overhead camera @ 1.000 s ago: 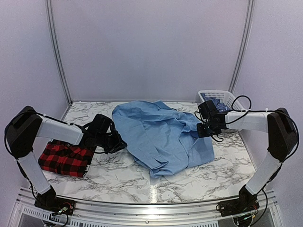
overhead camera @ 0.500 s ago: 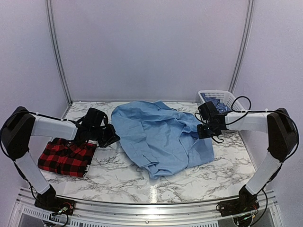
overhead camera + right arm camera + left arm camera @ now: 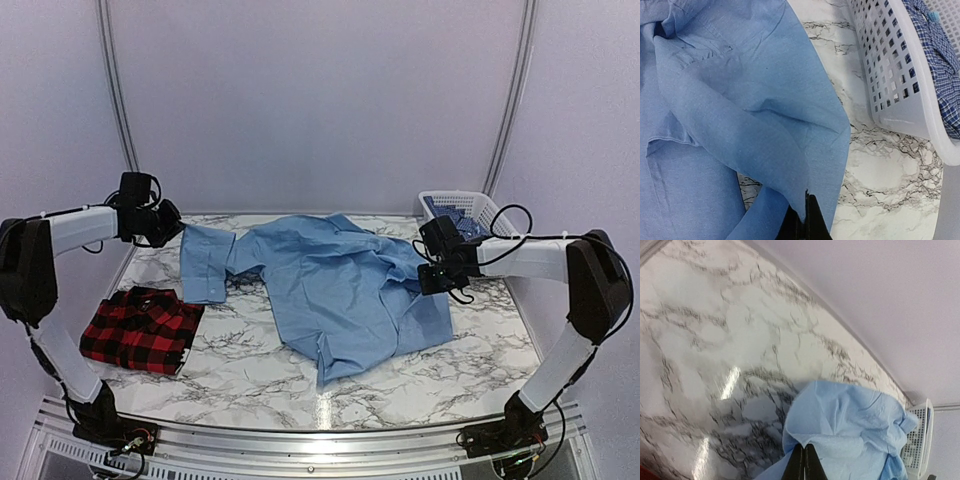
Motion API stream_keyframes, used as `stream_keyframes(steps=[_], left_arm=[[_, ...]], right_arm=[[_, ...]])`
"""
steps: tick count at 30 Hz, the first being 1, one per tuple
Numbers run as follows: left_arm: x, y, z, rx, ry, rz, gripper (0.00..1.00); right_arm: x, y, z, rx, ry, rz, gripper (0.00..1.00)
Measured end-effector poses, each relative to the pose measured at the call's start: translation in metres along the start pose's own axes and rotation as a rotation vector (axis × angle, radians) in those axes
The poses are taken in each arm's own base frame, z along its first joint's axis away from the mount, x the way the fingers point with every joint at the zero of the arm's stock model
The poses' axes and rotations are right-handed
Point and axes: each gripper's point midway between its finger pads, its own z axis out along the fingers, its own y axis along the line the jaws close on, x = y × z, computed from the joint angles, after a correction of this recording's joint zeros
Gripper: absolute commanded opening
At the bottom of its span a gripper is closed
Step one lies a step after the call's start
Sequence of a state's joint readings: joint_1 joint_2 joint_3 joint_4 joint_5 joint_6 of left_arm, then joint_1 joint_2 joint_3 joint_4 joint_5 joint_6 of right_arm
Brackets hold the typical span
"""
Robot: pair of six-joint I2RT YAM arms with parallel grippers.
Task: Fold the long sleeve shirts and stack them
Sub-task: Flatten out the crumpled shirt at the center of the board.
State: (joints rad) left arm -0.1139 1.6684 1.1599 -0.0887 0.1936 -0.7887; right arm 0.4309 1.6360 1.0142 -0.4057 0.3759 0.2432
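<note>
The light blue shirt lies crumpled across the middle of the marble table, one sleeve drawn out to the left. My left gripper is raised at the back left, shut on a fold of that sleeve. In the left wrist view the pinched blue cloth hangs from the closed fingertips. My right gripper is shut on the shirt's right edge; the right wrist view shows the cloth nipped at its tips. The red-and-black plaid shirt lies folded at the front left.
A white plastic basket stands at the back right corner, close to my right gripper, holding blue checked cloth. Its perforated wall is right beside the shirt's edge. White walls enclose the table on three sides.
My left gripper shut on the blue sleeve and swung up and back to the left, pulling the sleeve out from the bunched shirt. The right gripper has stayed put.
</note>
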Motion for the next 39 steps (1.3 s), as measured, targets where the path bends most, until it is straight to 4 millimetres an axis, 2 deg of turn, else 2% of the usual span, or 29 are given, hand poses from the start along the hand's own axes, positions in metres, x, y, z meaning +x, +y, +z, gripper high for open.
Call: stream_keyframes(steps=[2, 5, 11, 15, 17, 19, 22, 24, 26, 30, 32, 34, 36, 39], left_arm=[[-0.030, -0.001, 0.000, 0.001, -0.041, 0.002, 0.00], [-0.061, -0.006, 0.009, 0.003, -0.069, 0.019, 0.00], [-0.094, -0.008, 0.046, -0.015, -0.075, 0.063, 0.00], [-0.111, -0.007, 0.066, -0.039, -0.065, 0.069, 0.01], [-0.127, -0.009, 0.073, -0.037, -0.075, 0.074, 0.15], [-0.134, -0.010, 0.077, -0.037, -0.079, 0.084, 0.38], [-0.134, -0.004, 0.077, -0.054, -0.064, 0.091, 0.51], [-0.132, -0.004, 0.076, -0.055, -0.052, 0.098, 0.62], [-0.127, -0.004, 0.076, -0.057, -0.033, 0.103, 0.68], [-0.107, -0.010, 0.069, -0.062, 0.000, 0.129, 0.72], [-0.087, -0.018, 0.061, -0.059, 0.029, 0.148, 0.72], [-0.058, -0.031, 0.051, -0.052, 0.065, 0.175, 0.72], [-0.026, -0.044, 0.040, -0.037, 0.102, 0.206, 0.70], [0.027, -0.057, 0.027, -0.012, 0.168, 0.245, 0.67]], right_arm=[[0.002, 0.000, 0.000, 0.001, 0.004, -0.002, 0.00], [0.002, 0.001, 0.000, -0.006, 0.007, -0.004, 0.00], [0.002, 0.009, -0.007, -0.039, 0.004, -0.016, 0.00], [0.003, 0.025, -0.012, -0.075, 0.000, -0.045, 0.00], [0.004, 0.033, -0.015, -0.093, 0.000, -0.061, 0.03], [0.002, 0.038, -0.017, -0.102, -0.004, -0.066, 0.10], [0.002, 0.041, -0.018, -0.113, -0.005, -0.068, 0.23], [0.002, 0.043, -0.019, -0.120, -0.003, -0.072, 0.33], [0.002, 0.045, -0.021, -0.125, -0.003, -0.078, 0.41], [0.001, 0.057, -0.027, -0.146, -0.010, -0.105, 0.53], [0.004, 0.066, -0.032, -0.159, -0.012, -0.123, 0.56], [0.006, 0.076, -0.039, -0.172, -0.017, -0.146, 0.57], [0.007, 0.089, -0.049, -0.195, -0.031, -0.167, 0.57], [0.008, 0.121, -0.072, -0.263, -0.064, -0.209, 0.57]])
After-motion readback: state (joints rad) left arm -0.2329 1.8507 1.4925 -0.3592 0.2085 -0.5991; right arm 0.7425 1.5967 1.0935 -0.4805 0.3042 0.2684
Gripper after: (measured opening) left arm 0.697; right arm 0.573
